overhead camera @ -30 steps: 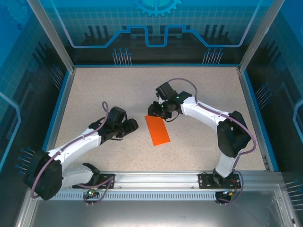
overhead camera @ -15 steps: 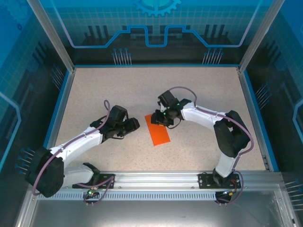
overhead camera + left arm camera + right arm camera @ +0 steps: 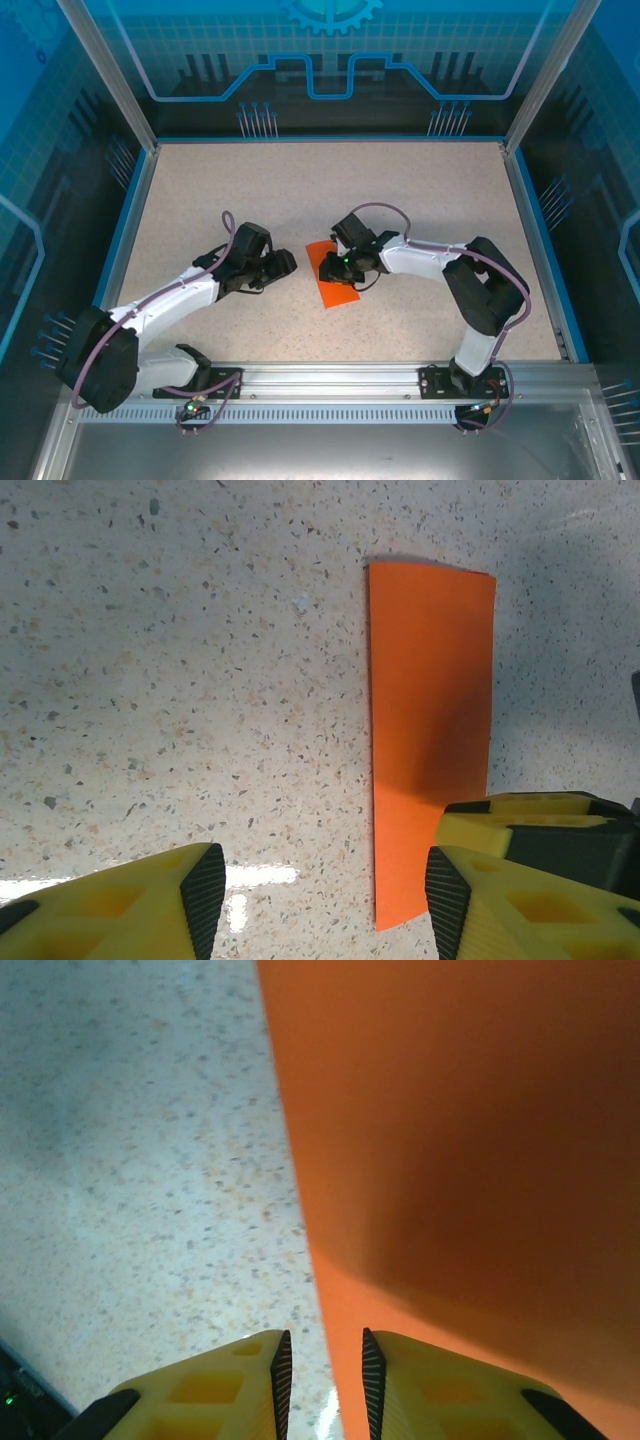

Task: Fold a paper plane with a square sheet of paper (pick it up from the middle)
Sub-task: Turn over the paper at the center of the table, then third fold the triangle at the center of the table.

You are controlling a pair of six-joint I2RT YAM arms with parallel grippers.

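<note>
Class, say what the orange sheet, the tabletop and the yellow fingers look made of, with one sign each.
Sheet: thin matte paper; lies flat, crisp edges.
Tabletop: speckled stone-look laminate or composite, slightly glossy; a glare patch shows.
Fingers: likely moulded yellow plastic; hollowed cells, smooth faces.

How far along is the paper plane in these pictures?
Early. Done: the square sheet of paper lies flat as a narrow rectangle, seemingly folded in half. In hand: the right pincer sits low over its long edge; the left pincer hangs open beside it. To do: nose folds and wings; no dart yet.
</note>
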